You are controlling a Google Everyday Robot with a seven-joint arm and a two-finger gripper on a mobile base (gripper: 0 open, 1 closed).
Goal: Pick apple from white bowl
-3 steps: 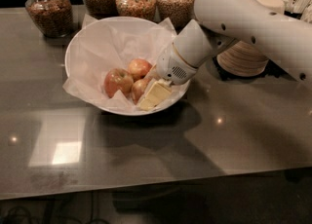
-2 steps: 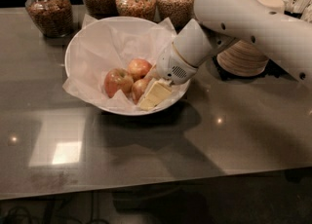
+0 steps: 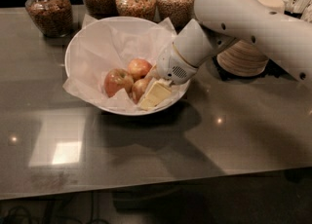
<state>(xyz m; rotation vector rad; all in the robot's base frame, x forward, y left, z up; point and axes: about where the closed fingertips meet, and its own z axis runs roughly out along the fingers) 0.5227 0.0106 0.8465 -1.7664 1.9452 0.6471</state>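
**Hand [image 3: 153, 95] low in the white bowl [image 3: 73, 47]**

On the desk [image 3: 234, 135], the hand sits inside the tissue-lined bowl, right against the apple [image 3: 139, 89], the yellowest of three lying together. It is partly open; whether it is moving, I cannot tell. A redder apple [image 3: 118, 81] touches it on the left, and a pinkish apple [image 3: 140, 67] lies just behind.

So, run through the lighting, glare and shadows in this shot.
Camera view: dim, warm light; a bright square glare patch on the glossy table; the white bowl throws a soft shadow in front of it; the gripper, in the bowl beside the apple, is well lit; the jars behind sit dark.
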